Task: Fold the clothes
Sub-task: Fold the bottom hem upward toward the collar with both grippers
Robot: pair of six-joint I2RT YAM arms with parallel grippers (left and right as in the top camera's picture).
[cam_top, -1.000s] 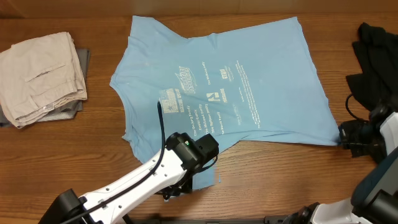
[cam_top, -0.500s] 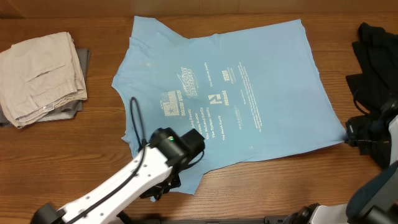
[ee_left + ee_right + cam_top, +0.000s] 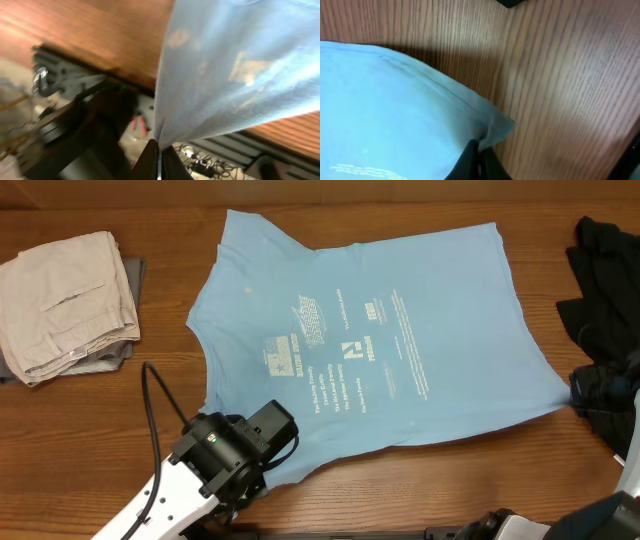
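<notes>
light blue cotton, the t-shirt (image 3: 400, 310) lies print-up across the middle of the wooden table (image 3: 90, 420), with the neck to the left and the hem to the right. over the last second it has slid to the right and a little toward the near side, and its near right corner has been drawn out into a point. the right gripper (image 3: 476, 150) is pinched together on that hem corner, at the right of the table, just beside the dark garment (image 3: 605, 270). the left gripper (image 3: 159, 150) is clamped on the near left edge of the shirt, by the near sleeve. its arm has swung back toward the near left, and its wrist view shows the cloth running taut from the closed tips. the beige trousers (image 3: 70, 300) at the far left have not moved. as i read it, the two arms are tugging the cloth flat and straight, so this is spreading, with no fold made yet
</notes>
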